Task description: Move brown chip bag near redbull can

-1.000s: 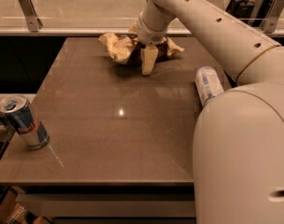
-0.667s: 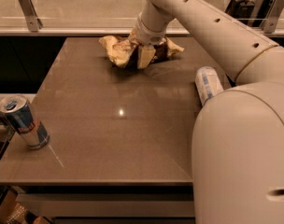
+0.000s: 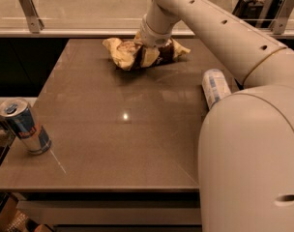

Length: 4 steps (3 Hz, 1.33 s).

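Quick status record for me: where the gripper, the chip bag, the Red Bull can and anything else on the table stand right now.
gripper: gripper down on the bag, far side of the table
bag: crumpled foil brown chip bag with tan ends, far centre, appears to rest on the surface
can: slim blue and silver redbull can, standing at the near-left corner
bag to can: far apart, nearly across the table
other: clear plastic bottle lying on its side at the right edge, partly behind the arm
task: not yet done
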{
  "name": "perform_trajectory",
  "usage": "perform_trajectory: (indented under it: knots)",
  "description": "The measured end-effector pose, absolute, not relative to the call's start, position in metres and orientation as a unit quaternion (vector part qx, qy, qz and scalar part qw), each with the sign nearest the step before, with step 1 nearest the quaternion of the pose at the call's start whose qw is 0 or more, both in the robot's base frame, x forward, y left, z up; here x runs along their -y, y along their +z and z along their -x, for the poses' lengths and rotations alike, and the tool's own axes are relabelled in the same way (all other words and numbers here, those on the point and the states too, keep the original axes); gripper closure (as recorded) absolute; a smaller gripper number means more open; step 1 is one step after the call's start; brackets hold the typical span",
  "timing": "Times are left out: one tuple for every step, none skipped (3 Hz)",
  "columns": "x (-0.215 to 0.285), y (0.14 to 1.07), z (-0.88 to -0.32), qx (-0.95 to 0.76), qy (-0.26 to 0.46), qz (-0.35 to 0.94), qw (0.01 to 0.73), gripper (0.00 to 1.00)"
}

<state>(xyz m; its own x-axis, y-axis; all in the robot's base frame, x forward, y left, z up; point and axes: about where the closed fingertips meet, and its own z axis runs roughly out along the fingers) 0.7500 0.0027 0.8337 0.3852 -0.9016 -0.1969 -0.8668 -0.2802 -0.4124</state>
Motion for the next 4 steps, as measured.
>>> perform_trajectory:
  knots:
    - [-0.003,0.835,-0.750,-0.553,-0.037,0.799,0.232,1.00]
    - [-0.006,0.837,-0.748,-0.549,-0.030,0.802,0.232,1.00]
    - [-0.009,0.850,-0.744,-0.549,-0.028,0.803,0.232,1.00]
    - [-0.011,0.863,-0.738,-0.542,-0.021,0.805,0.239,1.00]
